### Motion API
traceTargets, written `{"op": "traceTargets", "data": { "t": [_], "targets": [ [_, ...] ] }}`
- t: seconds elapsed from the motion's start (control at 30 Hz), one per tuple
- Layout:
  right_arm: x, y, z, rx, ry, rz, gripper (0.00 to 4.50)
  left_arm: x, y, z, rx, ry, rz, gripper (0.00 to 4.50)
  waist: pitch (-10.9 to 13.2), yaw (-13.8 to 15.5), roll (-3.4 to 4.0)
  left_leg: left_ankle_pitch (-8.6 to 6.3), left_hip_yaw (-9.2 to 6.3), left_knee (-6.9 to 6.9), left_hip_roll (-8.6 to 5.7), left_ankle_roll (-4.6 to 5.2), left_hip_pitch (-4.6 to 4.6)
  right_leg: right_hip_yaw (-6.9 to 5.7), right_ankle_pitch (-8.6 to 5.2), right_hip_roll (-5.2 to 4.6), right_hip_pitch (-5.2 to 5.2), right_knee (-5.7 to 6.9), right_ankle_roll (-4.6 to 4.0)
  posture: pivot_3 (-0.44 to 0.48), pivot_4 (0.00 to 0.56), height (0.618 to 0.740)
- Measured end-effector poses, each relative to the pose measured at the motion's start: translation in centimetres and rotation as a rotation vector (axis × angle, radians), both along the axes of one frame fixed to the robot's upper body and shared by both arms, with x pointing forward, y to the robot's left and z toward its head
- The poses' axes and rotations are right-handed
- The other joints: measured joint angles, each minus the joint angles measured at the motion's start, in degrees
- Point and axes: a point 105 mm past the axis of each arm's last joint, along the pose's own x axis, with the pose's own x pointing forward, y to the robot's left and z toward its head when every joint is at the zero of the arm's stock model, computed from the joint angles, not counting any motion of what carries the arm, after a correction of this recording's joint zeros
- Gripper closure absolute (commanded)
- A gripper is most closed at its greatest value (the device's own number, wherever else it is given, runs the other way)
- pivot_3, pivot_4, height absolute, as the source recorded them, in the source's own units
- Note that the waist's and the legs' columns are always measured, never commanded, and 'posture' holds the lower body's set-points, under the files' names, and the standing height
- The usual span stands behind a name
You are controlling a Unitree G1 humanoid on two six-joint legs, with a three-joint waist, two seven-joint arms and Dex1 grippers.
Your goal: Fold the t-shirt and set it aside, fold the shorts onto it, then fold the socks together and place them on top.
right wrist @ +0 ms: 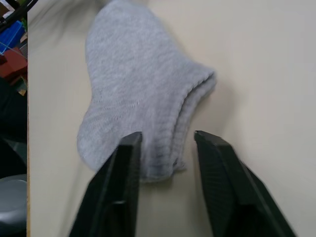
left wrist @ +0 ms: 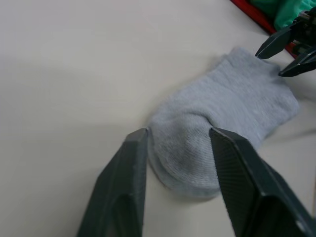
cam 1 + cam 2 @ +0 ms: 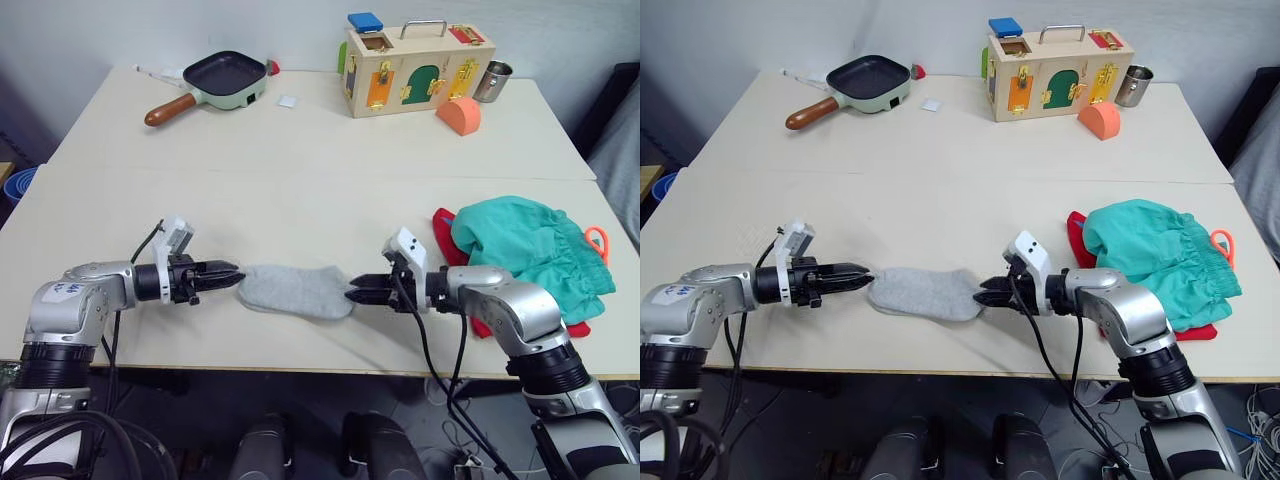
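The light grey socks (image 3: 295, 290) lie stacked flat near the table's front edge, between my two grippers. My left gripper (image 3: 232, 276) is open at their left end, and in the left wrist view the rounded end of the socks (image 2: 232, 113) sits between its fingers (image 2: 118, 192). My right gripper (image 3: 355, 292) is open at their right end, its fingers (image 1: 222, 187) on either side of the cuff edge of the socks (image 1: 133, 79). To the right, the teal-green shorts (image 3: 530, 250) lie bunched on the folded red t-shirt (image 3: 445, 235), which peeks out underneath.
At the back of the table (image 3: 330, 190) stand a frying pan (image 3: 225, 78), a wooden latch box (image 3: 415, 68), a metal cup (image 3: 492, 80) and an orange block (image 3: 459, 115). A small white piece (image 3: 287, 101) lies near the pan.
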Motion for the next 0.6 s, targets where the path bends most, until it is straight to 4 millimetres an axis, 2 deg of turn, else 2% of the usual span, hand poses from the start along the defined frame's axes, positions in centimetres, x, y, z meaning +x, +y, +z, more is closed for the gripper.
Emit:
{"op": "traceTargets", "data": {
  "t": [0.07,0.17,0.27,0.3,0.37,0.47,0.53,0.6],
  "targets": [
    [0.0,-0.5,1.3,0.040,-0.048,0.021,2.32,0.1,0.7,1.1,-0.020,-0.046,0.022,2.06,0.0,0.0,0.00,0.00,0.00,0.00,0.00,0.00,0.01,-0.01,0.00,0.00,0.02,-0.02,0.00,0.000,0.150,0.740],
    [-0.3,-0.2,3.0,0.108,-0.093,0.061,3.19,-0.1,0.8,2.4,-0.070,-0.087,0.008,2.68,0.0,0.0,0.00,0.00,-0.01,0.00,0.00,0.00,0.01,-0.01,0.00,0.00,0.03,-0.02,0.00,0.000,0.150,0.740],
    [-0.9,2.3,3.9,0.154,-0.141,0.121,4.29,-0.7,-1.6,3.3,-0.081,-0.139,-0.091,3.66,0.0,0.0,0.00,0.01,-0.02,0.00,0.01,-0.01,0.03,0.00,0.00,0.00,0.03,0.02,0.00,0.000,0.150,0.740],
    [-1.2,3.5,3.8,0.156,-0.155,0.142,4.50,-0.8,-2.7,3.2,-0.090,-0.149,-0.128,3.96,0.0,0.0,0.01,0.01,-0.01,0.01,0.00,-0.01,0.03,0.00,0.00,0.00,0.04,0.04,0.00,0.000,0.150,0.740],
    [-1.4,5.6,3.0,0.139,-0.185,0.160,4.50,-0.8,-4.4,2.3,-0.121,-0.133,-0.158,4.48,0.0,0.0,0.00,0.01,0.00,0.03,-0.01,-0.01,0.02,0.00,0.00,0.01,0.04,0.11,0.00,0.000,0.150,0.740],
    [-1.5,8.1,0.8,0.097,-0.240,0.150,4.50,-0.6,-6.2,0.3,-0.095,-0.109,-0.172,4.48,0.0,0.0,-0.01,0.01,0.01,0.02,-0.03,-0.01,0.00,0.00,0.00,0.02,0.00,0.34,0.00,0.000,0.150,0.740],
    [-1.5,8.2,-1.3,0.040,-0.256,0.136,4.50,-0.6,-6.4,-1.3,-0.040,-0.106,-0.159,4.48,0.0,0.0,-0.01,0.01,0.02,0.02,-0.05,-0.01,0.01,0.01,0.00,0.01,0.00,0.33,0.00,0.000,0.150,0.740],
    [-1.3,7.4,-3.3,0.000,-0.250,0.096,4.50,-0.3,-6.1,-2.8,0.011,-0.108,-0.114,4.48,0.0,0.0,-0.01,0.02,0.03,0.04,-0.05,0.01,0.01,0.02,0.00,0.00,0.02,0.30,0.00,0.000,0.150,0.740]
  ]
}}
